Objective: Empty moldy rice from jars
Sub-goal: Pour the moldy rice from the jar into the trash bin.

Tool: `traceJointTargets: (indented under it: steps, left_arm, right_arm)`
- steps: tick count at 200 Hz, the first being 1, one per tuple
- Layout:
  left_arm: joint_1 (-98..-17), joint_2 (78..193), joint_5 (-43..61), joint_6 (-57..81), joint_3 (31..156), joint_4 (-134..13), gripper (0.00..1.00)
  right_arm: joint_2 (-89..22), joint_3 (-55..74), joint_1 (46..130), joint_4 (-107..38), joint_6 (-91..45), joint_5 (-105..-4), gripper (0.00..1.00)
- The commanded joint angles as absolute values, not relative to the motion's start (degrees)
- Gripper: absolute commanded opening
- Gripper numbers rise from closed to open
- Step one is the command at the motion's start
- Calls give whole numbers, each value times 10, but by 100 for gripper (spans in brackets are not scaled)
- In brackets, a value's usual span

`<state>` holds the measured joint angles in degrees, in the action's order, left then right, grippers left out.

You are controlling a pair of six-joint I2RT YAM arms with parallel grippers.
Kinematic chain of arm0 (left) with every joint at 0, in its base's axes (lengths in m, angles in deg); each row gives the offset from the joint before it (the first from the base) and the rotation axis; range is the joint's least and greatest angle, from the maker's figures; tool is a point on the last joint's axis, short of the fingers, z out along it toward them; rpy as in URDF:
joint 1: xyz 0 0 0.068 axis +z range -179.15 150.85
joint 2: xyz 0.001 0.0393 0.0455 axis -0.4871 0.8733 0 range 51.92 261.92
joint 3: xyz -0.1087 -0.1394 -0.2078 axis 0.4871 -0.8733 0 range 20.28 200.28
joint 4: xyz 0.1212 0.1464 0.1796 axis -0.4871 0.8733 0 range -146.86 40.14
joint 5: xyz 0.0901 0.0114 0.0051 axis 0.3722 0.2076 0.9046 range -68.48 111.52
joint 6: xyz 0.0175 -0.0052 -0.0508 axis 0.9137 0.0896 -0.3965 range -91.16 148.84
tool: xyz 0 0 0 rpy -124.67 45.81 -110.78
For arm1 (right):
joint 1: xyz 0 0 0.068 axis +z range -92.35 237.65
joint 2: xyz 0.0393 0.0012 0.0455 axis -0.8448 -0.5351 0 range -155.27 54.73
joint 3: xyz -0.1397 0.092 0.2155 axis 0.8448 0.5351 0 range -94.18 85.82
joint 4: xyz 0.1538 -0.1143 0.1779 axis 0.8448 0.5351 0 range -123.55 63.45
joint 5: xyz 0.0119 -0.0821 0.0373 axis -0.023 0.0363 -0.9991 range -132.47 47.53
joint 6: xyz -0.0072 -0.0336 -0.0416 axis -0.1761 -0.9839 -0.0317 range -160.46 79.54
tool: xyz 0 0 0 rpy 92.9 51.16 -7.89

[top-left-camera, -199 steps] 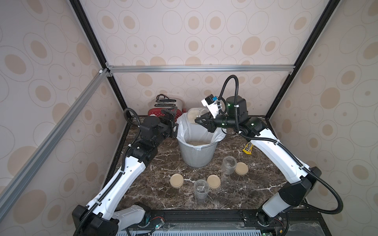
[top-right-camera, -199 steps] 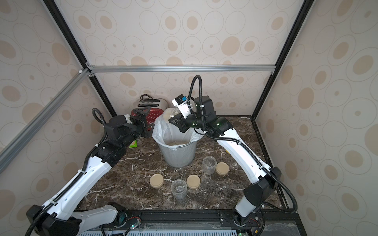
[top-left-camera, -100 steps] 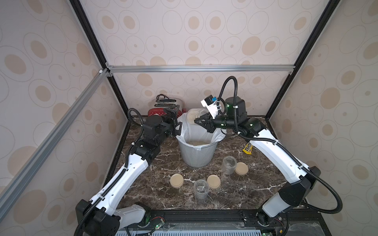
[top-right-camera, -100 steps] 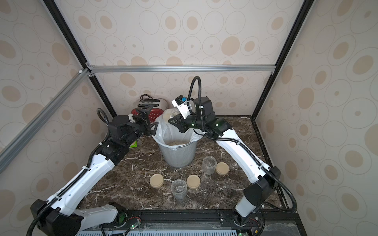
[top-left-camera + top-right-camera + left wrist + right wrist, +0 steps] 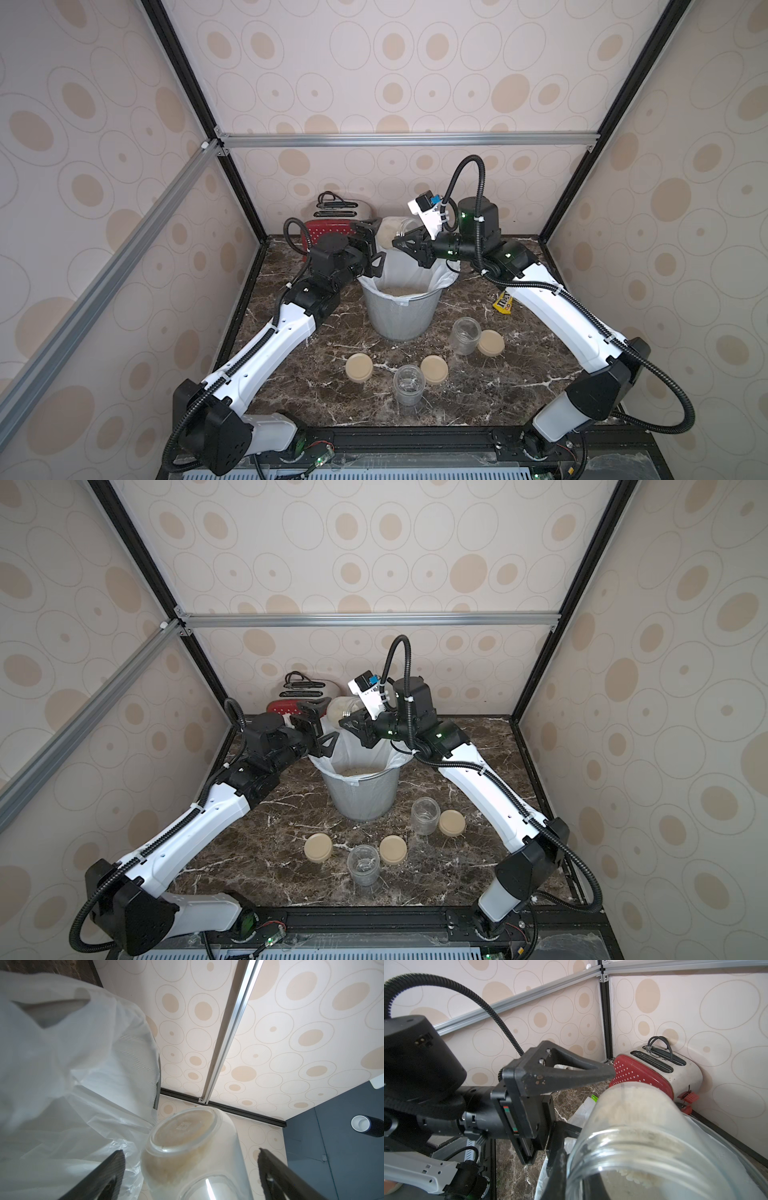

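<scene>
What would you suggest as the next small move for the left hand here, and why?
Probably close the left hand on the jar at its base. Its open fingers flank that base, while the right hand, shut on the jar, holds it nearly level above the bin with rice inside; a second grip would likely help tip it.

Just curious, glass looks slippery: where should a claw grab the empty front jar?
Probably around the glass wall of the front jar, just below the rim, coming down from above: it stands upright, mouth open, and a lid lies close beside it, which a sideways approach might knock.
</scene>
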<state>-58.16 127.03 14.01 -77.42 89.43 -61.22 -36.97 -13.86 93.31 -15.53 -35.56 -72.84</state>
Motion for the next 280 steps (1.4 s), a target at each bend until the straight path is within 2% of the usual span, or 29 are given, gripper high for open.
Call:
traceJointTargets:
  steps: [1, 68, 152, 177, 245, 280]
  left_arm:
    - [-588, 1277, 135, -802, 920, -653, 99]
    - [-597, 1299, 140, -821, 929, -688, 99]
    - [-604, 1312, 154, -837, 913, -768, 98]
    - [-607, 1314, 161, -838, 907, -793, 89]
    - [-612, 1315, 179, -831, 898, -831, 54]
    - [-612, 1307, 188, -812, 891, -835, 48]
  right_arm:
    - [-338, -134, 939, -252, -342, -752, 0]
    - [-310, -44, 947, -390, -262, -764, 0]
    - [-292, 23, 951, -465, -201, -786, 0]
    - [-288, 33, 950, -468, -198, -786, 0]
    - [-291, 36, 951, -472, -188, -793, 0]
    - [-283, 39, 950, -435, -201, -764, 1]
